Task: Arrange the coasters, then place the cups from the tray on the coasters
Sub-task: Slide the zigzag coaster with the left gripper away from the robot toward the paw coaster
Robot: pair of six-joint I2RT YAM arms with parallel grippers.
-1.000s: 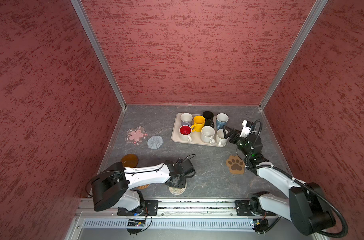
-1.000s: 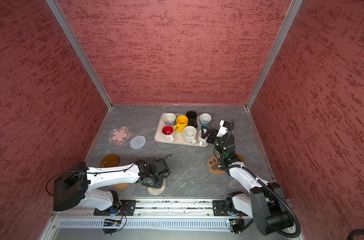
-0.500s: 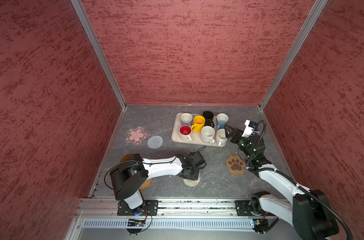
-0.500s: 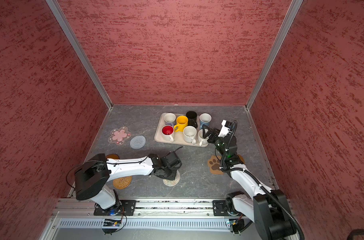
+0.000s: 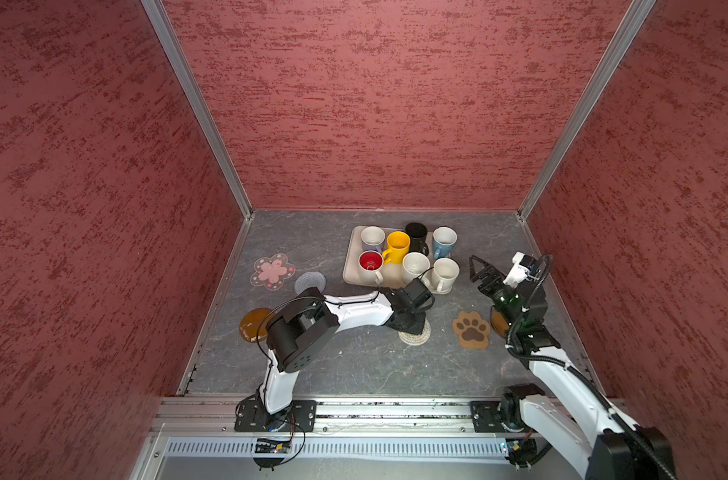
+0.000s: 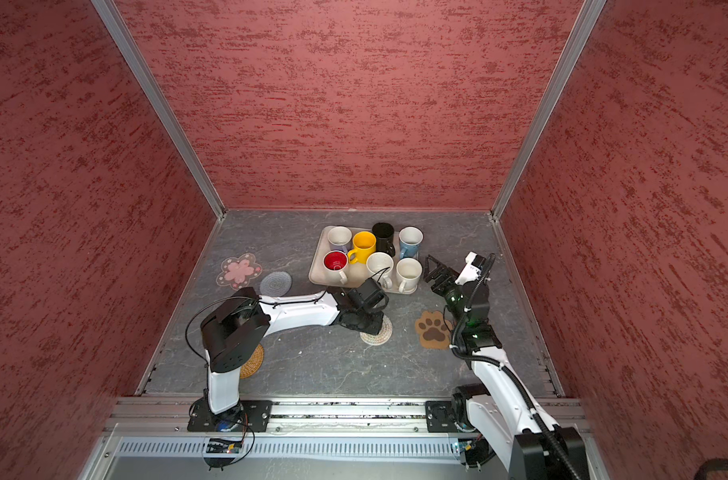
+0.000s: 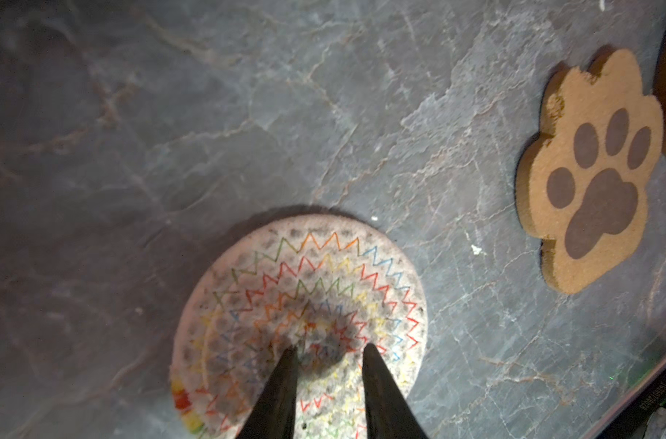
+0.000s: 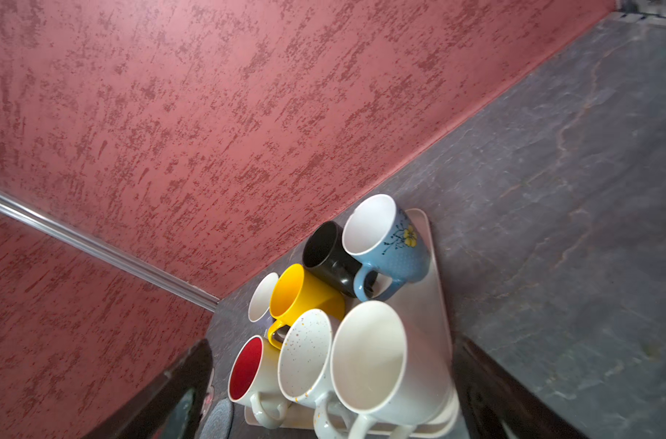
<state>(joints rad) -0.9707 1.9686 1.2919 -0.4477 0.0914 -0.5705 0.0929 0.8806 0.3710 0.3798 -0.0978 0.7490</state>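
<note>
My left gripper (image 7: 329, 347) stands narrowly open, both fingertips pressed down on the flat beige woven coaster (image 5: 417, 336), left of the brown paw coaster (image 5: 471, 329). Several cups stand on the tray (image 5: 389, 277), among them the yellow cup (image 5: 397, 245), the black cup (image 5: 416, 232) and the light blue cup (image 5: 443, 241). My right gripper (image 5: 476, 270) hangs wide open beside the tray's right end, holding nothing; in the right wrist view its fingers frame the nearest white cup (image 8: 369, 357). The pink flower coaster (image 5: 272, 271), grey-blue coaster (image 5: 310, 282) and a brown disc (image 5: 252, 324) lie at the left.
An orange-tan woven coaster (image 6: 252, 361) peeks from under the left arm's base link. Another brown disc (image 5: 496, 322) lies under the right arm beside the paw. Red walls close in the table on three sides, and a metal rail (image 5: 375, 409) runs along the front.
My left gripper has slid the beige coaster to the right and away from the front rail, toward the paw coaster. My right gripper has drifted slightly right, still open.
</note>
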